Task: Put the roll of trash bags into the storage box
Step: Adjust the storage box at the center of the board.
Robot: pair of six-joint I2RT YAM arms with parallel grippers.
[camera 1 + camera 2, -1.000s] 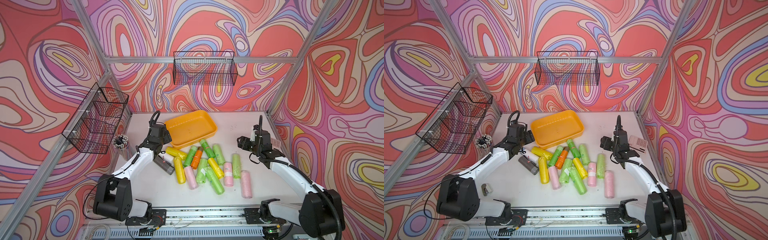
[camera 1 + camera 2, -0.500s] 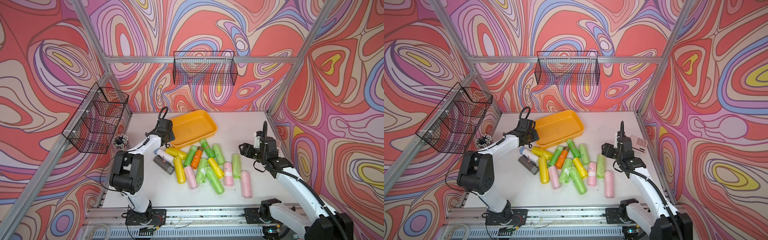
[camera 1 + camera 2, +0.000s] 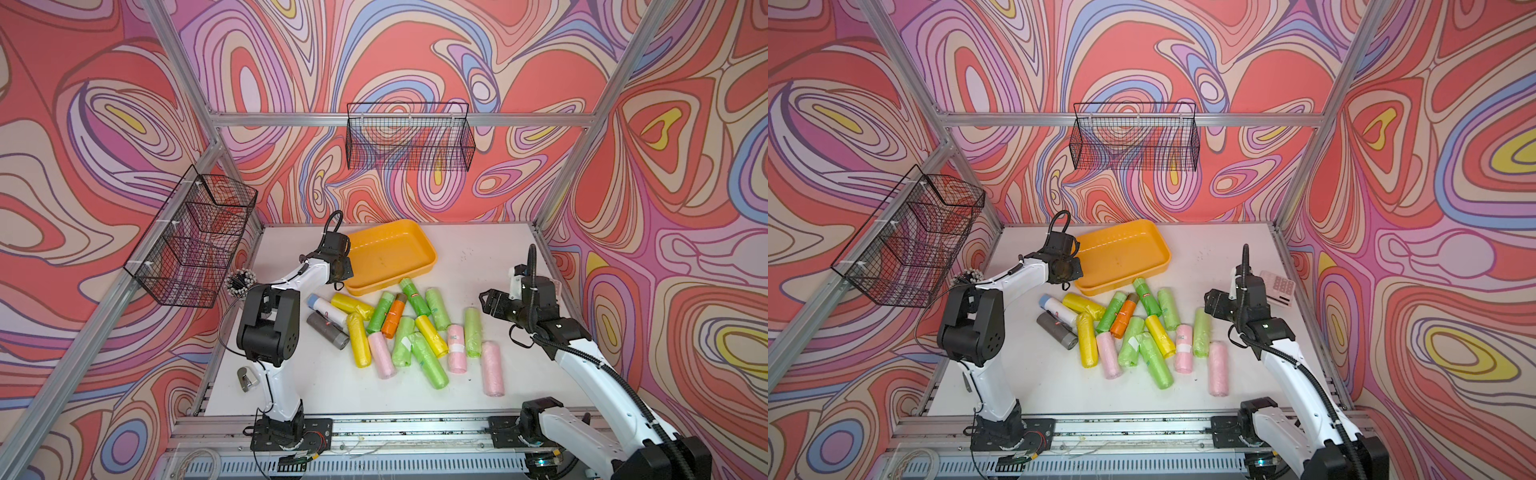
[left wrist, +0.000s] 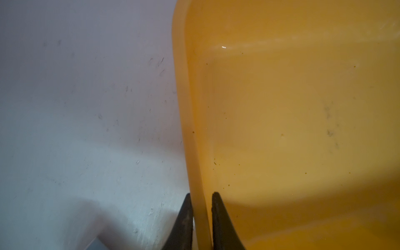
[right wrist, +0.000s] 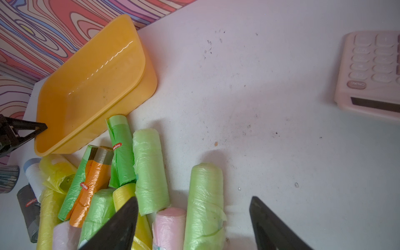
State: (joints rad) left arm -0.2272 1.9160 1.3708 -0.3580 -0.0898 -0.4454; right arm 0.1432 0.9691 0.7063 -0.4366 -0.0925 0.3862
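The storage box (image 3: 386,257) (image 3: 1121,257) is an orange-yellow tray at the back of the table with nothing in it. My left gripper (image 4: 201,194) (image 3: 338,286) is shut on the rim at its near left corner, one finger inside the wall and one outside. Several rolls of trash bags (image 3: 399,332) (image 3: 1133,332) lie in a pile in front of the box (image 5: 91,86). My right gripper (image 5: 193,200) (image 3: 484,297) hangs open above the pile's right side, over a light green roll (image 5: 203,205), touching nothing.
A pink calculator (image 5: 372,71) (image 3: 1279,286) lies at the right edge. Black wire baskets hang on the back wall (image 3: 409,137) and the left wall (image 3: 195,237). A cup of pens (image 3: 240,280) and a metal clip (image 3: 246,378) sit at the left.
My left gripper moved from beside the pile to the box's near left corner and closed on its rim. My right arm drew back a little toward the right, jaws still open.
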